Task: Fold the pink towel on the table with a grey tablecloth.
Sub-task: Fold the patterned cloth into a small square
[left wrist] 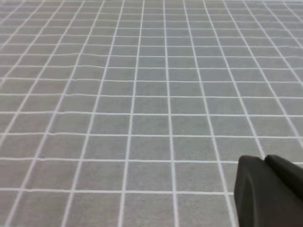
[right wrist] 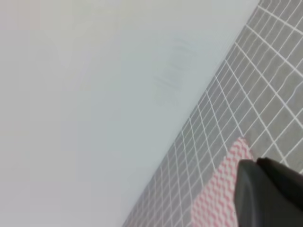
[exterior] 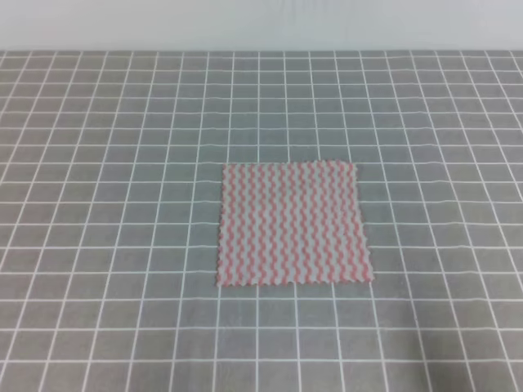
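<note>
The pink towel [exterior: 292,224] lies spread flat and unfolded on the table with a grey tablecloth [exterior: 106,163], a little toward the near side of the grid's middle in the exterior high view. Its wavy pink-and-white stripes show across the whole square, all four corners lie out on the cloth, and no edge is lifted or doubled over. Its sides run almost parallel to the white grid lines around it, with only a slight skew.

Neither arm appears in the high view, so both stand well apart from the towel. The left wrist view looks along bare grey grid [left wrist: 142,94] with no towel in it; a dark rounded piece of the left gripper [left wrist: 270,194] shows only in the lower right corner. The right wrist view is tilted steeply: a pale wall [right wrist: 94,94] fills most of it, the grid runs diagonally down the right side, and one corner of the towel [right wrist: 222,184] reaches up beside the dark body of the right gripper [right wrist: 270,194]. In both wrist views only a blurred part of the gripper housing is seen, so whether the fingers are apart or together cannot be told.

As for progress, nothing of the fold seems done yet. Everything is left: an arm has to come down to one edge of the towel, pinch it, carry it over to the opposite edge and lay it flat.
</note>
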Controlling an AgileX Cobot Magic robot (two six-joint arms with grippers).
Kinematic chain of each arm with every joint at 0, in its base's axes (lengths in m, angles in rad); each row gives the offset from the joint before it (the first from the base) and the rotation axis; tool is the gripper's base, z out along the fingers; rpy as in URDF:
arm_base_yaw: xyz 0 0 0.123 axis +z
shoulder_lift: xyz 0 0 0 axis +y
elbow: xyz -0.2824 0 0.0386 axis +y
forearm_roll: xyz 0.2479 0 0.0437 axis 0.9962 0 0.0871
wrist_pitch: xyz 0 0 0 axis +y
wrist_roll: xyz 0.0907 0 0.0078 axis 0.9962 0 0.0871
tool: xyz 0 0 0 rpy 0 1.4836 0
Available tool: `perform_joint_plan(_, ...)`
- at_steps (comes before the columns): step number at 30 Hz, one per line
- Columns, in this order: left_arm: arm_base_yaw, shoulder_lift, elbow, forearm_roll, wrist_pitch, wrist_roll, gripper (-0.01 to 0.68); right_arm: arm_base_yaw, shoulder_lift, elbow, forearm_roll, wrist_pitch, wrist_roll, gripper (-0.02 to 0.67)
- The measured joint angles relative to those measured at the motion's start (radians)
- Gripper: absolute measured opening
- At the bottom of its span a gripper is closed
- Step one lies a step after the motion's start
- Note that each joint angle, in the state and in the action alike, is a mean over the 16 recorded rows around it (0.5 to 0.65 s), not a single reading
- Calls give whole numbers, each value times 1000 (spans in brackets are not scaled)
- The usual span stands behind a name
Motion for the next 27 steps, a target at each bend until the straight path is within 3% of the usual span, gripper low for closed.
perform_joint_plan(11,0,2,-1,-37,-22,-31,0,2,27,-4,40,55,-89,-2)
perform_joint_plan(17,0,5,-4,-286,-101,-176,0,2,71,-48,33,210,-209,-2)
perform_joint_plan(27,0,7,-5,-744,-286,-397,0,2,224,-244,-103,368,-373,-2)
